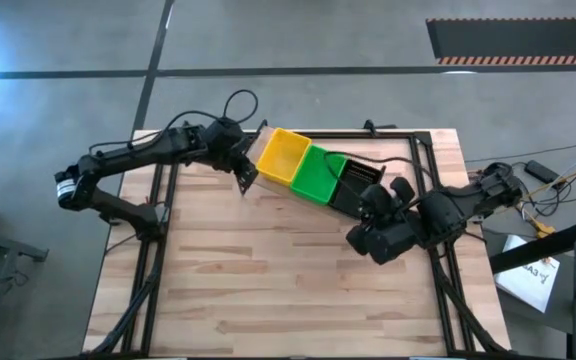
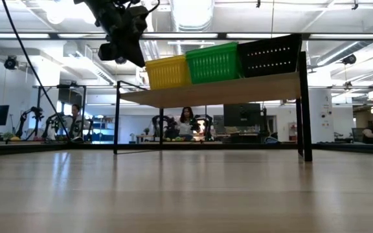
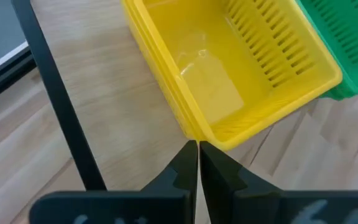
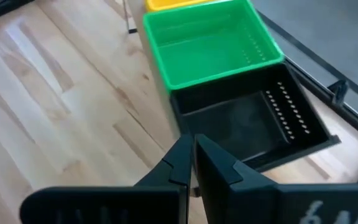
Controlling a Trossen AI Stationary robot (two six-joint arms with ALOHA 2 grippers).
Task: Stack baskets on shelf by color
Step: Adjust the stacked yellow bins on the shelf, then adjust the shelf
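Slatted wooden tabletop [image 1: 268, 280] carried your light wood shelf [image 2: 238, 92]; both empty grippers were shut, left gripper [image 3: 197, 149] beside its yellow slatted plastic basket [image 3: 229, 68], right gripper [image 4: 192, 144] beside its black one [image 4: 253, 124].

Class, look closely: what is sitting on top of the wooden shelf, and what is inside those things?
On the shelf stand a yellow basket, a green basket and a black basket in a row. All three look empty inside; the plank beneath them is covered.

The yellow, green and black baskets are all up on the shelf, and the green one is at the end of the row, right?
Not quite. The green basket sits in the middle, between the yellow and black ones on the shelf; the high view shows it.
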